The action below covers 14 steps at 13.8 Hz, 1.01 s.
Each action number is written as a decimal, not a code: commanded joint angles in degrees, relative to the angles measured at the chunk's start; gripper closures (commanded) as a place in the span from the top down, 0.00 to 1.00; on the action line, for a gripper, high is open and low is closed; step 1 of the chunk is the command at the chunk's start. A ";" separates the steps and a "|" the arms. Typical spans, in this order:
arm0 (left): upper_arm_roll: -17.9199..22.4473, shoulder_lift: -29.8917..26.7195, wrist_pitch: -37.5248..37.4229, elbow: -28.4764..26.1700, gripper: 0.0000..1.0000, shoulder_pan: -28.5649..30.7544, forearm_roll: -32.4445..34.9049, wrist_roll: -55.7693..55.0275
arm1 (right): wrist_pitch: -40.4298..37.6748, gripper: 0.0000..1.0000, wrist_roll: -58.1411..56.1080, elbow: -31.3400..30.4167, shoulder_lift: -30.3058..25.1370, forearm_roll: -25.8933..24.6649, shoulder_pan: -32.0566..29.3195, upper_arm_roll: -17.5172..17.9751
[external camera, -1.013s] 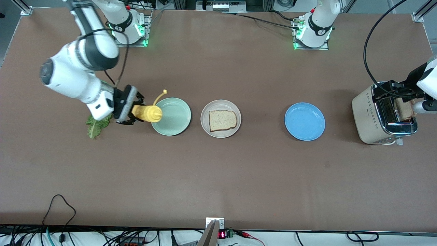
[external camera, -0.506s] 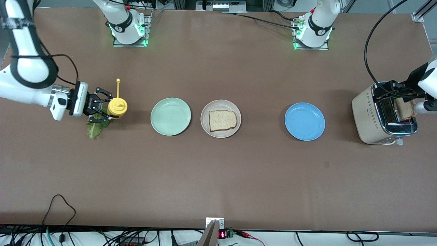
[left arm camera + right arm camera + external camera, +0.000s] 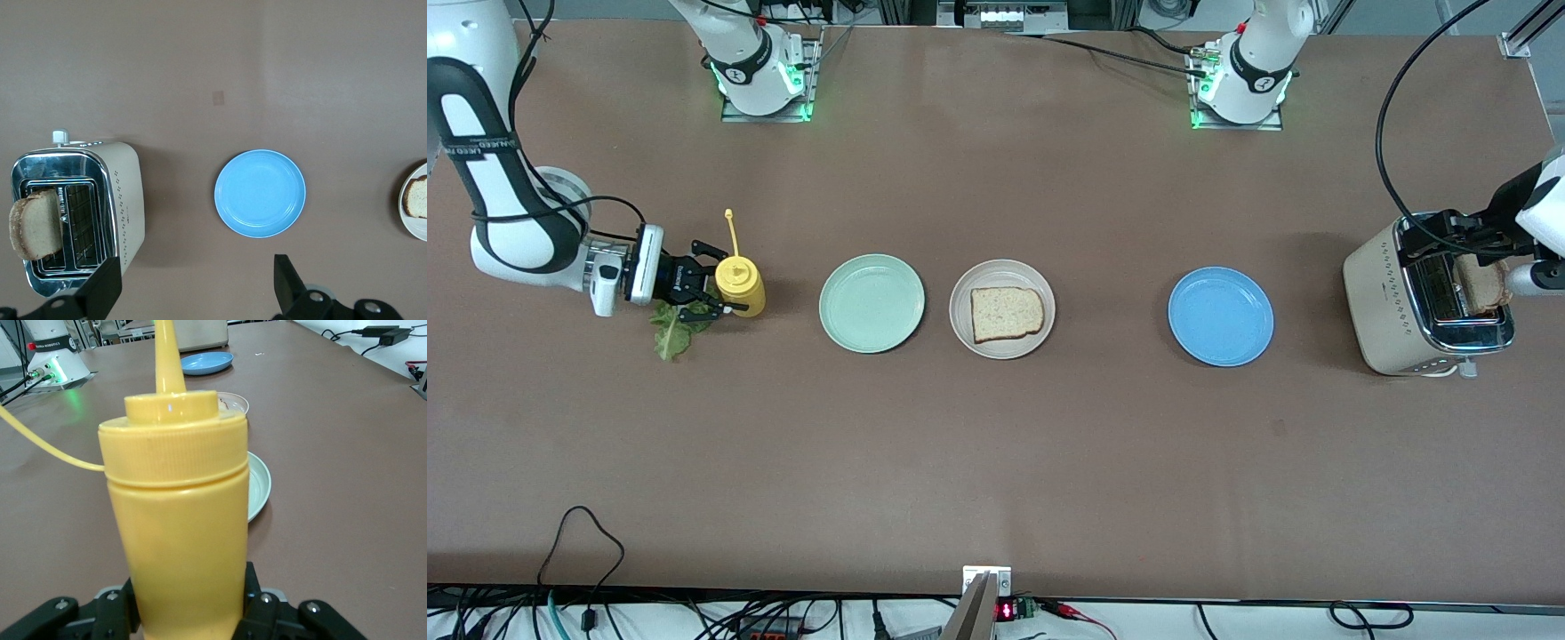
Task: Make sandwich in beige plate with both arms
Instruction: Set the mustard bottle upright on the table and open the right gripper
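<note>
The right arm reaches out low toward its own end of the table, forearm nearly level, and the right gripper point(image 3: 713, 286) points sideways along the table with its fingers clamped on the body of a yellow squeeze bottle point(image 3: 741, 283). The bottle stands upright, long axis vertical, nozzle up, with a thin yellow tether curving off the cap. A lettuce leaf point(image 3: 672, 330) lies flat just beside the gripper, nearer the front camera. The left arm hangs over the toaster point(image 3: 1424, 302) at its end of the table; the left gripper point(image 3: 197, 285) points straight down with its fingers spread wide and nothing between them. A bread slice point(image 3: 33, 223) stands on edge in one toaster slot, leaning a little. The beige plate point(image 3: 1002, 308) sits mid-table between a mint-green plate point(image 3: 871, 303) and a blue plate point(image 3: 1220, 316), and holds one flat slice of bread point(image 3: 1006, 313). The right wrist view shows the ribbed cap and the grip close up, which the front view shows only small; the left wrist view looks down into the two toaster slots.
</note>
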 commanded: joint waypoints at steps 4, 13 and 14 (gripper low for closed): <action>-0.37 -0.23 -0.50 0.65 1.00 0.40 0.49 0.78 | -5.35 0.00 -8.87 0.83 5.11 7.29 -2.16 0.63; -0.46 -0.32 -0.41 0.65 1.00 0.31 0.31 1.04 | -4.84 0.02 -10.27 1.88 8.10 8.62 -2.43 0.63; -0.55 -0.41 -0.50 0.56 1.00 0.31 0.31 1.04 | -4.83 0.04 -10.27 1.97 8.46 8.62 -2.43 0.63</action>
